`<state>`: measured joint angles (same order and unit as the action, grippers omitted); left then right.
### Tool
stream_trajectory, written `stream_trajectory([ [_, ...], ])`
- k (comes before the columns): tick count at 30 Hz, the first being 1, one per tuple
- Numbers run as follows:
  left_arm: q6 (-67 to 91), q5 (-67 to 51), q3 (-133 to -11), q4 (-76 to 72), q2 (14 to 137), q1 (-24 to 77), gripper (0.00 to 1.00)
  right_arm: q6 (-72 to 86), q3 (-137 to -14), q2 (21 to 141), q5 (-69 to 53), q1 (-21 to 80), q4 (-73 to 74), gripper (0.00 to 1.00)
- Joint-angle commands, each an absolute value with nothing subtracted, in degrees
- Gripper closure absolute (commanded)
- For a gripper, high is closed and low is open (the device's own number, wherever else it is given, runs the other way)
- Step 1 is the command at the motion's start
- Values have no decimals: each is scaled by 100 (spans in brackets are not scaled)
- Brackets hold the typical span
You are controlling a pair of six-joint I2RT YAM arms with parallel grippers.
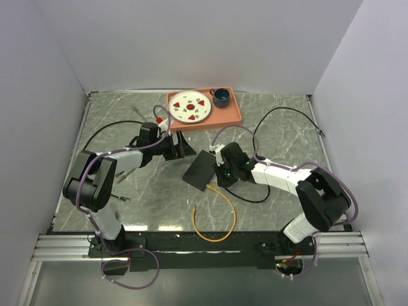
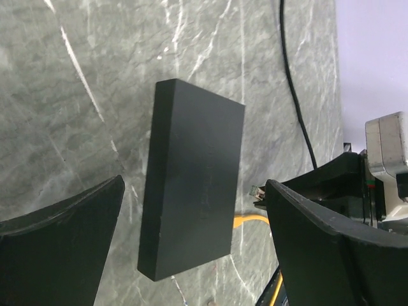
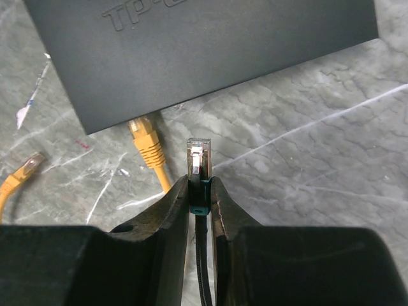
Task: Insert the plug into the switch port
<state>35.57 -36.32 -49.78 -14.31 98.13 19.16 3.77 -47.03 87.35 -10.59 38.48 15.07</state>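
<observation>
Arms (image 1: 121, 159) white-and-black; purple cables (image 1: 157, 264); gripper fingers (image 3: 172, 217) matte black.

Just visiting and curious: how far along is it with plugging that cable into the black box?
Done: the right hand has the plug pinched, tip pointing at the black box. In hand: lining it up beside the orange cable at that edge. Remaining: the gap to the box and the push into a port. The left hand hovers open.
</observation>
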Motion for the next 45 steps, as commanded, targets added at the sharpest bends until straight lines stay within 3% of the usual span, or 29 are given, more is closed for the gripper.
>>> stream_trajectory([
  [1, 3480, -3858, -5221, -1723, 9984, 1942, 1, 378, -4975, 8912, -1020, 3911, 1450, 100],
  [45, 3480, -4175, -5467, -1661, 10521, 2224, 14, 246, -5449, 9554, -712, 4245, 1213, 100],
])
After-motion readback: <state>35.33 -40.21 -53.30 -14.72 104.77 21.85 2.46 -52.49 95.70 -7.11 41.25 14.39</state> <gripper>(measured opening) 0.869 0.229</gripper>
